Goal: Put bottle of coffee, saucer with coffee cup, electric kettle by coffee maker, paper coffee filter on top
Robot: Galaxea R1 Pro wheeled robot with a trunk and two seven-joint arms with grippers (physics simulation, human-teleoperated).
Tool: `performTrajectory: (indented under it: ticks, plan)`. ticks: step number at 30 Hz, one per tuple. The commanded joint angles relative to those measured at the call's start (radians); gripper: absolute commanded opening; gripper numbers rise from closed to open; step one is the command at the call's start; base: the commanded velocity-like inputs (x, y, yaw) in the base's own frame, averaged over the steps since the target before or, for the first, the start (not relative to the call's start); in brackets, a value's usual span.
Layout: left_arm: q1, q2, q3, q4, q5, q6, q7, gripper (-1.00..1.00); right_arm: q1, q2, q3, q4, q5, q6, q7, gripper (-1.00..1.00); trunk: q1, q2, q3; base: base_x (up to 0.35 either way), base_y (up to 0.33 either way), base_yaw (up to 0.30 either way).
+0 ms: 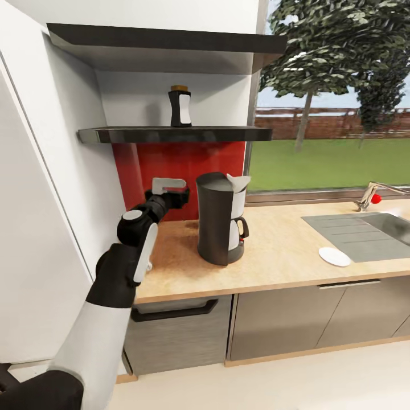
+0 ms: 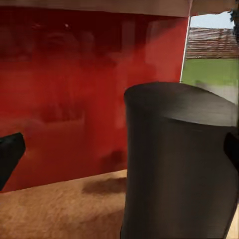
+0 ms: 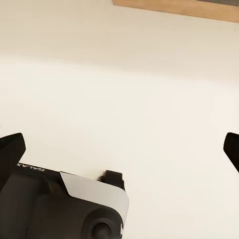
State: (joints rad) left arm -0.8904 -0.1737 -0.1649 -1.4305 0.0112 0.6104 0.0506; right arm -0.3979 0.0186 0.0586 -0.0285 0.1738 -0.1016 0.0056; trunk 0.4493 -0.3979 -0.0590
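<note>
Left gripper [image 1: 181,196], fingers apart, beside the coffee maker [image 1: 219,225]; rising toward the bottle of coffee [image 1: 180,106] risks striking the kitchen shelf [image 1: 171,135].

The one legible marking is the white lettering "GALAX", printed on the black curved housing [image 3: 30,191] of the robot's body seen in the right wrist view, just below the right pincer's [image 3: 119,149] dark fingertip. The white panel on the small dark brown jar with golden-tan cap [image 1: 180,106] carries nothing that can be read at this size.
</note>
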Motion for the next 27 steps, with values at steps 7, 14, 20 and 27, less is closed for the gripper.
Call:
performTrajectory:
  ticks: [7,14,20,27]
  plan:
    - [-0.284,-0.001,-0.001,0.072,0.109,0.145,0.027,1.00,-0.001,0.000,0.006,0.001,0.001,-0.003,0.001,1.00,0.001,-0.002,-0.002,0.000,0.000,0.000]
    - [-0.734,-0.001,0.002,0.580,0.302,0.148,0.212,1.00,-0.001,0.000,0.006,0.002,0.002,-0.003,-0.001,1.00,0.001,-0.002,-0.002,0.000,0.000,0.000]
    - [-0.911,0.005,0.003,0.788,0.303,0.139,0.225,1.00,-0.001,-0.003,0.006,0.002,0.005,-0.003,-0.001,1.00,0.001,-0.002,-0.002,0.000,0.000,0.000]
    - [-0.989,0.018,-0.004,0.914,0.291,0.083,0.260,1.00,0.005,-0.002,0.008,0.003,0.001,0.005,0.006,1.00,0.001,-0.002,-0.002,0.000,0.000,0.000]
